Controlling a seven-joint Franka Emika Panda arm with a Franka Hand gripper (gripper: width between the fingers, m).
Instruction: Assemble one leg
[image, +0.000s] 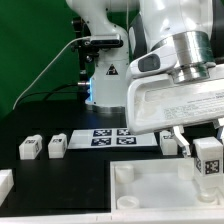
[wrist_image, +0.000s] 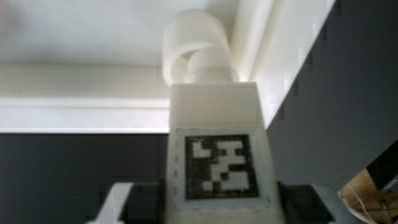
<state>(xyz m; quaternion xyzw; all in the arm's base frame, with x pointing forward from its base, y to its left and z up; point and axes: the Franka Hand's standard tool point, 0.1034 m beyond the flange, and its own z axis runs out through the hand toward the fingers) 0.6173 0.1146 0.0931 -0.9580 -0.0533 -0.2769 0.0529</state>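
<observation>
**benchrat:** Where's everything sitting right now?

**me:** Left to right across the exterior view. At the left, on the black table, there's a first spare leg (image: 29, 147) with a second spare leg (image: 57, 144) just beside it. The marker board (image: 113, 135) is in the middle, then a third spare leg (image: 168, 143). At the right edge the gripper (image: 207, 152) is clamped on the leg (image: 208, 166). It's upright, tag facing the camera, just above the white square piece (image: 150, 192) that fills the lower right.

**benchrat:** So what does the next move hinge on?

**me:** Lining it up, I reckon. In the wrist view the leg (wrist_image: 217, 140) sits between the fingers (wrist_image: 125, 205), with its long axis running straight out from the hand. The corner socket (wrist_image: 192, 50) lies beyond its far end, nearly on that axis but maybe a touch to one side. I can't tell whether the tip is touching the socket yet. I'd nudge it sideways before pushing down.
</observation>
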